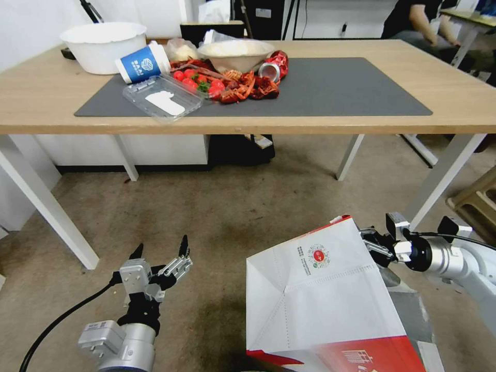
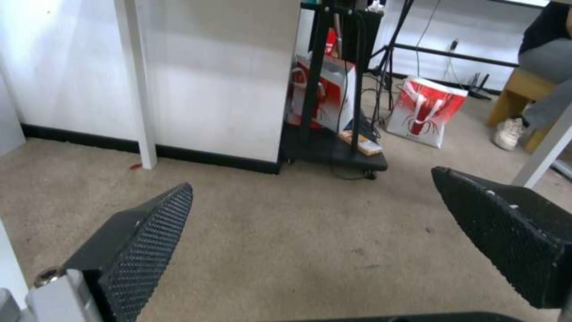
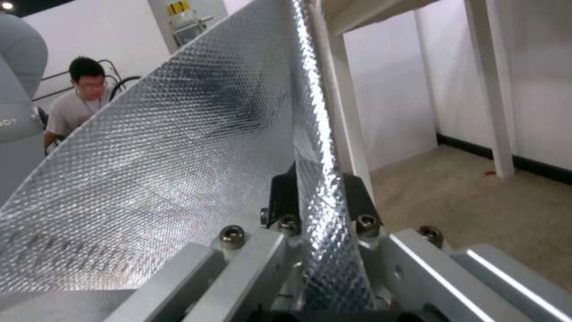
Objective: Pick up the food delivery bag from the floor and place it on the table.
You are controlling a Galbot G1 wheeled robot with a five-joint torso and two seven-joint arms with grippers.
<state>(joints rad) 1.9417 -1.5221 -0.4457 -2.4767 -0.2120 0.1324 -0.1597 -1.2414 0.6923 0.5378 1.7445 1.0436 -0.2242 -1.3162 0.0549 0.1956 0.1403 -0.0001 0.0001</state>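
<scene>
Here right end effector [image 1: 373,244] clamps the foil-lined top edge of the food delivery bag [image 1: 320,294], tilted below the tabletop [image 1: 454,98]; left end effector [image 1: 161,252] spread wide over carpet [image 1: 232,206].

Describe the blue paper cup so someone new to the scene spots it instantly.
Start at the light-wood table with the dark grey mat. At the mat's far left corner, beside the big white bowl, lies the blue paper cup, tipped on its side. It is the only blue item among red food and clear trays.
</scene>
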